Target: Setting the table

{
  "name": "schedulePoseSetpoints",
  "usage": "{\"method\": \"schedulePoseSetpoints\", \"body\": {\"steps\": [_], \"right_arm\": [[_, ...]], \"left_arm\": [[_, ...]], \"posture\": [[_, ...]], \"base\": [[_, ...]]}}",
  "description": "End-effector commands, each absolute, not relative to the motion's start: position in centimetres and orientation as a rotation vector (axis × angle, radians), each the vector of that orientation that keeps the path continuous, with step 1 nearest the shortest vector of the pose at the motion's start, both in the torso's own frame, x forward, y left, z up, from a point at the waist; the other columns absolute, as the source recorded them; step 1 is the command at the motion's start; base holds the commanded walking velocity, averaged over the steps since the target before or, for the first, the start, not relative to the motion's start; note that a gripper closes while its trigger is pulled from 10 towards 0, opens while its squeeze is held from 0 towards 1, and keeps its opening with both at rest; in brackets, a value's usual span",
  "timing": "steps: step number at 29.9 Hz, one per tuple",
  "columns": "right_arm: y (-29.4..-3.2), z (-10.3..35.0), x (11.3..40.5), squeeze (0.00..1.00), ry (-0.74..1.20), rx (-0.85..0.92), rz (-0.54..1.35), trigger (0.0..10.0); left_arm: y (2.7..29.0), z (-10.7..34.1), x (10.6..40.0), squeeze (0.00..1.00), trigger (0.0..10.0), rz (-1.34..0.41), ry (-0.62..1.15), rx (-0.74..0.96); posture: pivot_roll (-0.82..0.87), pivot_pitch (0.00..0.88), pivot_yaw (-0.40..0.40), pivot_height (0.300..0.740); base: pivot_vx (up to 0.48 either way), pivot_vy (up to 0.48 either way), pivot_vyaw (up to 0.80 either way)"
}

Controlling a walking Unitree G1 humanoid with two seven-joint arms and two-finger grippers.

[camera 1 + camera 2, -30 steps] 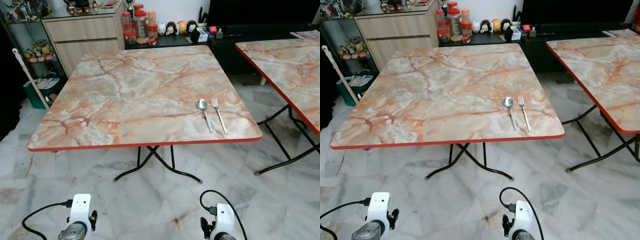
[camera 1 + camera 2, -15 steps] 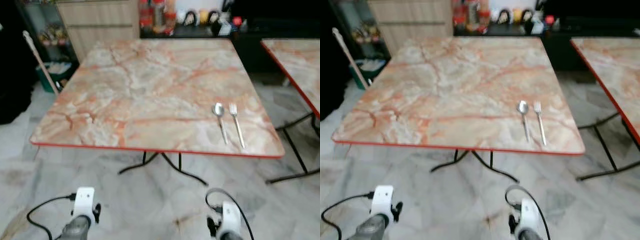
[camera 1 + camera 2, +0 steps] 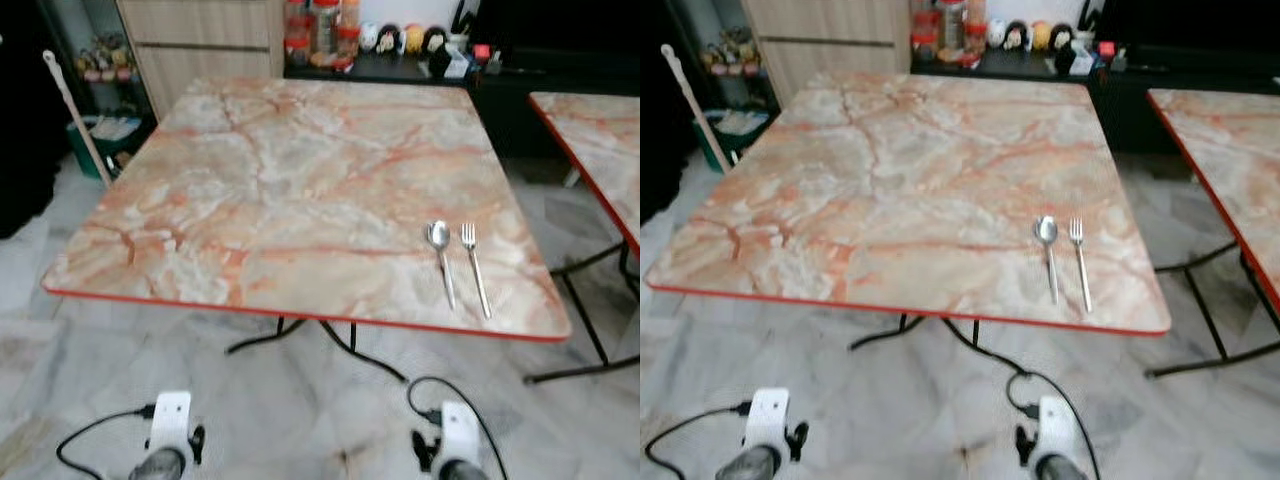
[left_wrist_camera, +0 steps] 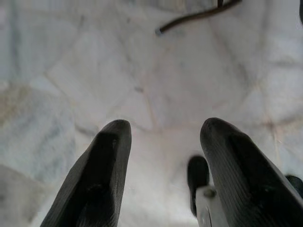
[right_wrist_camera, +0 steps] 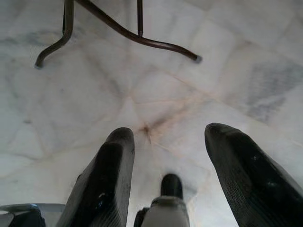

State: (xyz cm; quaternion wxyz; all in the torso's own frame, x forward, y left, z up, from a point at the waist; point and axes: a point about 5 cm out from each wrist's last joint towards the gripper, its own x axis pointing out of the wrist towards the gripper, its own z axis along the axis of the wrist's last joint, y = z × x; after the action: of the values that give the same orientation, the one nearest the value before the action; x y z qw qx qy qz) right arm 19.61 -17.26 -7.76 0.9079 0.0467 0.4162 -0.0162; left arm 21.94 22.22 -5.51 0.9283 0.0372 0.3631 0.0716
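Spoon [image 3: 438, 237] and fork [image 3: 470, 240] lie side by side, near but apart, at the desk's [image 3: 250, 170] front right corner; both look like thin, stiff, light metal, slippery and flat on the marble-patterned top, so I judge the handle middle is the best place to pinch. Left claw [image 4: 161, 170] and right claw [image 5: 165, 175] hang open and empty above the pale tiled floor [image 3: 300, 410]. At the right stands a second desk [image 3: 600, 140].

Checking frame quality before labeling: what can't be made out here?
- Jars and figurines on the far counter: blurred and small, contents unreadable.
- Second table: cut off by the head view's right edge.
- Fork tines: too small to count.
- Near table legs: mostly hidden under its top.
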Motion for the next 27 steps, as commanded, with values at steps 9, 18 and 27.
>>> {"method": "schedulePoseSetpoints", "body": {"steps": [9, 18, 27], "right_arm": [[-18.9, -7.4, 18.5, 0.0, 0.738, -0.037, 0.039, 10.0], [-19.2, -6.2, 17.9, 0.0, 0.553, -0.132, 0.124, 10.0], [-19.7, -2.5, 19.1, 0.0, 0.288, -0.193, 0.172, 10.0]], "left_arm": [[22.1, -6.0, 21.3, 0.0, 10.0, 0.155, 0.774, 0.075], [22.2, -6.1, 21.0, 0.0, 10.0, 0.151, 0.783, 0.085], [22.3, -6.2, 20.8, 0.0, 10.0, 0.15, 0.79, 0.092]], "posture": [[0.03, 0.125, -0.026, 0.74], [0.01, 0.143, -0.026, 0.74], [0.0, 0.152, -0.027, 0.74]], "base": [[0.0, 0.0, 0.0], [0.0, 0.0, 0.0], [0.0, 0.0, 0.0]]}}
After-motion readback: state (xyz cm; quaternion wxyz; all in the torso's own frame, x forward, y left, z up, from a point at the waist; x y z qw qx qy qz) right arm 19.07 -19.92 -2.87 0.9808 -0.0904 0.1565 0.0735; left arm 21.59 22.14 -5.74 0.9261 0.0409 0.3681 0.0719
